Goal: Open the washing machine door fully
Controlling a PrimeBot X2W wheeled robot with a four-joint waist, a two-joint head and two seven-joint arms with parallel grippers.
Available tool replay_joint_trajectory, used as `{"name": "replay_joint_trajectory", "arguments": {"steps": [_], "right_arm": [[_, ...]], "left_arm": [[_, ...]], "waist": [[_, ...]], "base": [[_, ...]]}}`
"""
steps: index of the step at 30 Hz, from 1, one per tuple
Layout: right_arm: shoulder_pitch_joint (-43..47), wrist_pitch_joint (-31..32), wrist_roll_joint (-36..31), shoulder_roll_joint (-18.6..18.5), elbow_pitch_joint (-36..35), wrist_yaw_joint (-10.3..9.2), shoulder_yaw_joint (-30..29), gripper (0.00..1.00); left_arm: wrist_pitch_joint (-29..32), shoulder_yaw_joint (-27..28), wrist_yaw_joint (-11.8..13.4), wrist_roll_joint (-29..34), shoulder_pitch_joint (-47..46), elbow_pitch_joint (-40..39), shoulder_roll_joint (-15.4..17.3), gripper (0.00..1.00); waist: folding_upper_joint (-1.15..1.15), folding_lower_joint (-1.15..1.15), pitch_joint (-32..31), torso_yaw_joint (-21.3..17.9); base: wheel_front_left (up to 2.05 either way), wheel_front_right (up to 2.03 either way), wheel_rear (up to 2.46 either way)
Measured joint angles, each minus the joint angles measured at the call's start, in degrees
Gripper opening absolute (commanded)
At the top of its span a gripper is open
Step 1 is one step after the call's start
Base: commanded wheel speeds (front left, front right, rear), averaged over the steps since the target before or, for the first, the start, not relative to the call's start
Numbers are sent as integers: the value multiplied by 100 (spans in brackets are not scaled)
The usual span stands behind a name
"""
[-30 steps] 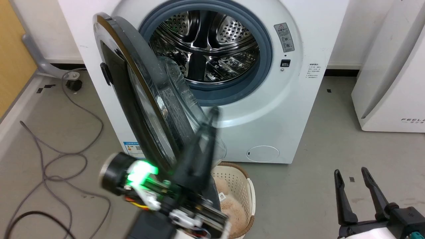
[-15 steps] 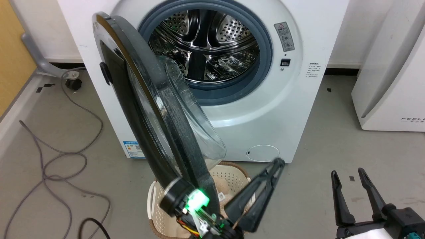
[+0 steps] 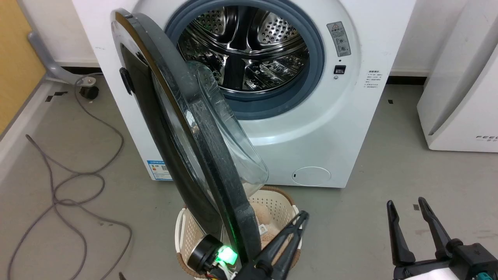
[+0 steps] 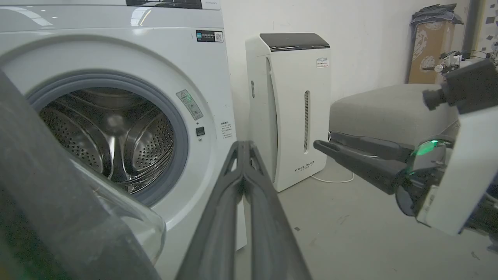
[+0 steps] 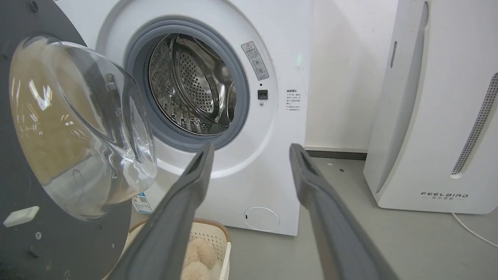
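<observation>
The washing machine (image 3: 311, 128) is a white front-loader with its steel drum exposed. The washing machine door (image 3: 186, 128) is a big black disc swung out roughly edge-on toward me, its clear glass bowl (image 3: 229, 144) facing the drum and its handle tab (image 3: 125, 81) on the outer face. My left gripper (image 3: 302, 216) is shut and empty, low beside the right of the door's bottom rim. In the left wrist view its closed fingers (image 4: 243, 146) point at the machine front, with the door (image 4: 46, 202) to their left. My right gripper (image 3: 404, 203) stands open at the lower right, its open gap (image 5: 251, 149) empty.
A white perforated laundry basket (image 3: 280, 202) with something fluffy inside sits on the floor under the door's lower edge. A grey cable (image 3: 78, 186) loops across the floor at the left. A tall white appliance (image 3: 459, 97) stands to the machine's right. A grey cushion (image 4: 389, 112) lies beyond.
My left gripper has dropped from beside the glass bowl, swinging down and right to the door's bottom rim. The door's angle looks unchanged. The head view shifted slightly.
</observation>
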Motion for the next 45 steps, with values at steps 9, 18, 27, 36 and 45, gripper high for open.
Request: {"name": "replay_joint_trajectory", "arguments": {"steps": [9, 18, 27, 36, 45], "right_arm": [[-1, 0, -1, 0, 56, 0, -18, 100], [-1, 0, 7, 0, 102, 0, -23, 100], [-1, 0, 125, 1, 143, 0, 31, 100], [2, 0, 143, 5, 167, 0, 77, 100], [13, 0, 202, 7, 171, 0, 111, 100]], "left_arm": [[0, 275, 101, -89, 0, 599, 22, 0], [-1, 375, 115, -133, 1, 779, 29, 0], [-1, 350, 57, -133, 9, 887, 41, 0], [-3, 410, 76, -131, 143, 755, 171, 0], [-1, 521, 200, -131, 395, 491, 428, 0]], "waist": [[0, 0, 15, 78], [0, 0, -6, 276], [0, 0, -44, 513], [0, 0, -56, 907], [0, 0, -38, 1382]], "base": [[0, 0, 0], [0, 0, 0], [0, 0, 0], [0, 0, 0], [0, 0, 0]]}}
